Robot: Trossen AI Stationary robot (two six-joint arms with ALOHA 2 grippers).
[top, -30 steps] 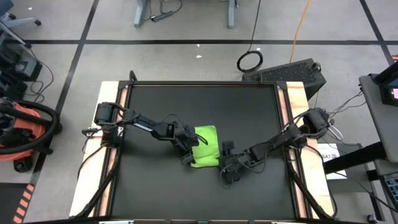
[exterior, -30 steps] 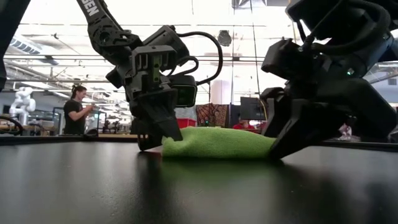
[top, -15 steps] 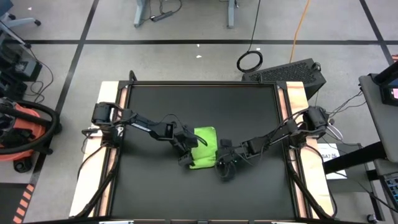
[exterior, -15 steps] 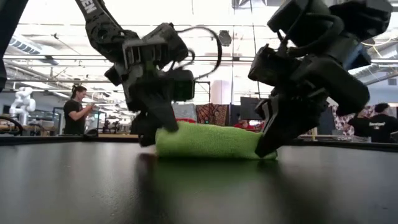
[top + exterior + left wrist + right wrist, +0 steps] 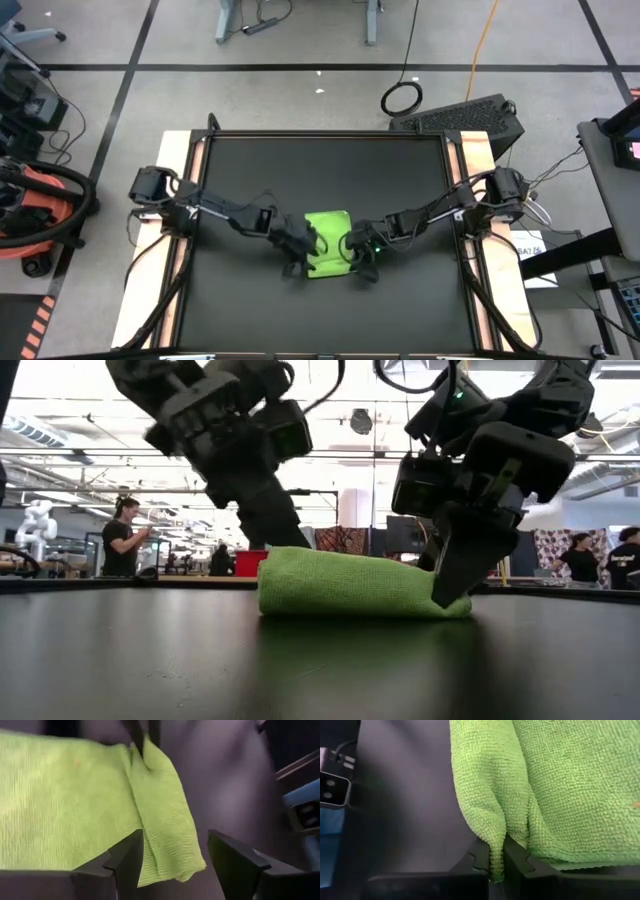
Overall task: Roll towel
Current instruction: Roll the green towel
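The lime-green towel (image 5: 327,240) lies on the black mat (image 5: 250,180), a little nearer than mid-table, with a thicker fold along one side (image 5: 165,820). My left gripper (image 5: 175,865) is open and raised over the towel's left near corner (image 5: 275,575), one finger on each side of the fold; I see no touch. My right gripper (image 5: 496,865) is shut on the towel at its right near corner (image 5: 450,595). In the high view, my left gripper (image 5: 298,262) and my right gripper (image 5: 353,262) flank the towel's near end. My right gripper pinches a raised fold of the towel's edge (image 5: 496,851) between its two fingers, at the towel's right near corner. The fingers slant down at it from the table's right side. The rest of the towel lies on the mat, slack.
Wooden strips (image 5: 180,150) border the mat on both sides. Bare mat lies beyond the towel and toward the near edge. Around the table stand an orange vacuum (image 5: 40,205), a dark keyboard (image 5: 460,115) and, in the room behind, people (image 5: 125,535).
My left gripper has opened, let go of the towel's left side, risen and rolled. My right gripper has shut on the towel's right near corner. The towel has shifted slightly toward the near edge.
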